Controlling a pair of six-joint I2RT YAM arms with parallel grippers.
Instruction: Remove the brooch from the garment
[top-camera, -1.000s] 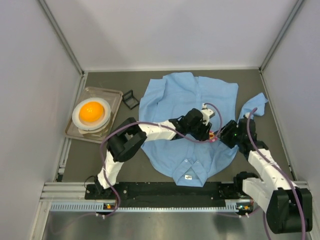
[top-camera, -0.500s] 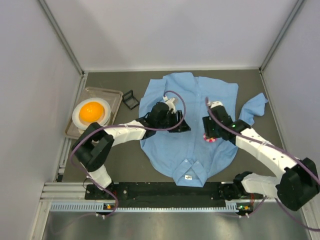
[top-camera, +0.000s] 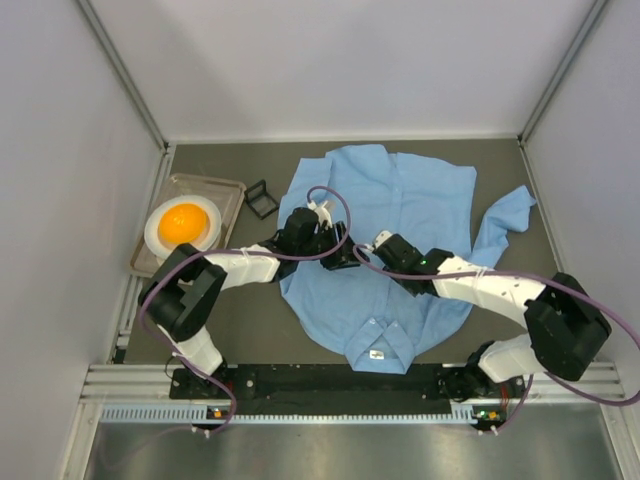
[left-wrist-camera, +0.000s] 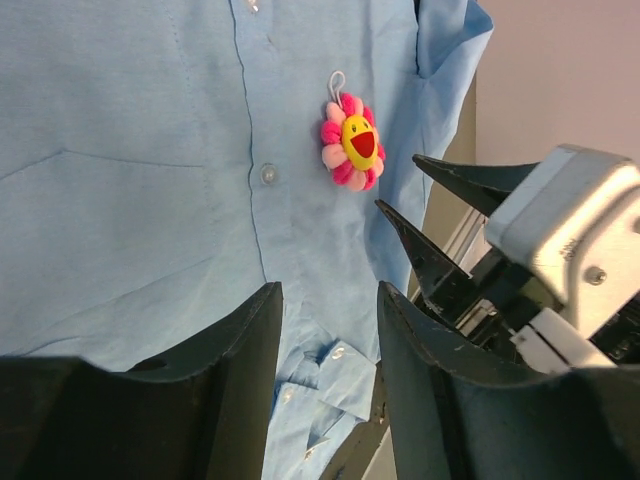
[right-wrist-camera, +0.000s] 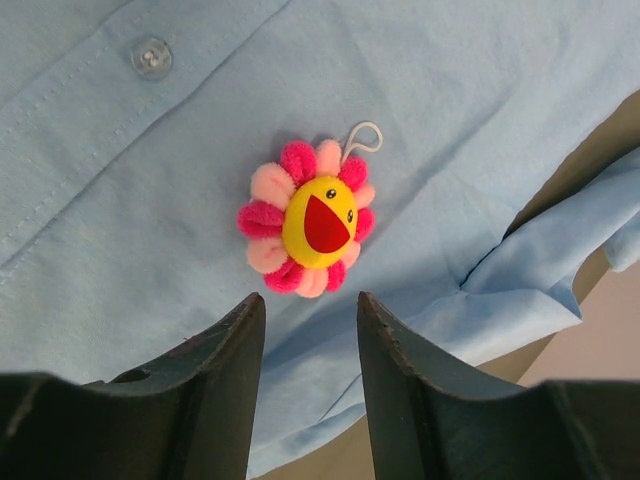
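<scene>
The garment (top-camera: 400, 190), a light blue shirt, lies spread on the table. The brooch (right-wrist-camera: 308, 232), a pink-petalled flower with a yellow face, is pinned to it right of the button line, and also shows in the left wrist view (left-wrist-camera: 350, 142). In the top view my right arm hides it. My right gripper (right-wrist-camera: 310, 300) is open and empty above the shirt (right-wrist-camera: 150, 200), just short of the brooch. It sits mid-shirt in the top view (top-camera: 383, 243). My left gripper (left-wrist-camera: 328, 292) is open and empty above the shirt (left-wrist-camera: 130, 150), at its left side (top-camera: 340, 252).
A metal tray (top-camera: 232, 190) at the left holds a white plate (top-camera: 152, 232) with an orange round thing (top-camera: 184, 223). A small black frame-like object (top-camera: 261, 198) lies between tray and shirt. White walls close in the table on three sides.
My left gripper has swung left across the shirt. My right arm has reached in from the right, over the shirt's middle, and now covers the brooch in the top view.
</scene>
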